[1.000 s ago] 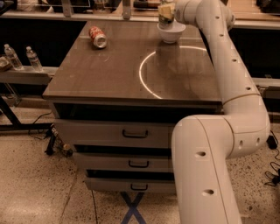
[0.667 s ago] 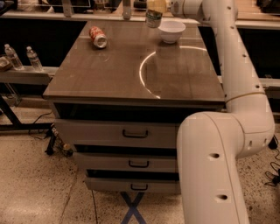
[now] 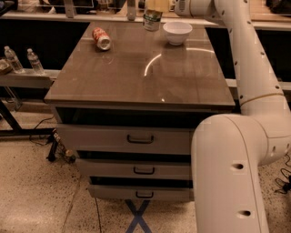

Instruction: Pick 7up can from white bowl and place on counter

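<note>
The 7up can (image 3: pixel 151 20), pale green and white, hangs upright in my gripper (image 3: pixel 155 6) at the top of the camera view, just above the far edge of the counter (image 3: pixel 136 73). The gripper is shut on the can's upper part. The white bowl (image 3: pixel 177 32) stands empty on the counter at the back right, just right of the can. My white arm reaches in from the right and over the bowl.
A red-and-white can (image 3: pixel 101 38) lies on its side at the back left of the counter. The grey cabinet has three drawers (image 3: pixel 138 139) with dark handles. Two water bottles (image 3: pixel 20 60) stand on a low shelf at the left.
The gripper lifted the 7up can out of the white bowl and carried it left. The bowl now stands empty.
</note>
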Tool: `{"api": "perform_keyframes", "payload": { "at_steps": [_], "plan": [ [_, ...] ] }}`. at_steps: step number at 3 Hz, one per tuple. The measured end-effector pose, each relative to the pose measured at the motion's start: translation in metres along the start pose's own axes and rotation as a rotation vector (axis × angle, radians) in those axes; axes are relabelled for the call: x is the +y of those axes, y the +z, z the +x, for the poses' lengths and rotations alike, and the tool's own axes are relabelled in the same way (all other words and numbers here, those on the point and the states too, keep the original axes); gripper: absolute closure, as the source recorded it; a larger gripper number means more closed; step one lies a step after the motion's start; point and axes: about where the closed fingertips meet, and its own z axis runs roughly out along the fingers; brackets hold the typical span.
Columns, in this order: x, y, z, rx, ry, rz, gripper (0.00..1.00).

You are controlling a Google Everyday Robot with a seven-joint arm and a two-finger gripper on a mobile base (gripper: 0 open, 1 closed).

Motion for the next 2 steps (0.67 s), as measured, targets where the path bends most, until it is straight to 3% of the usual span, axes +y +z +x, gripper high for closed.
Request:
{"api": "perform_keyframes", "payload": {
  "at_steps": [1, 2],
  "plan": [
    [0.011, 0.003, 0.012, 0.023, 0.002, -0.049, 1.00],
    [0.016, -0.016, 0.018, 0.044, -0.025, -0.083, 1.00]
  ]
}}
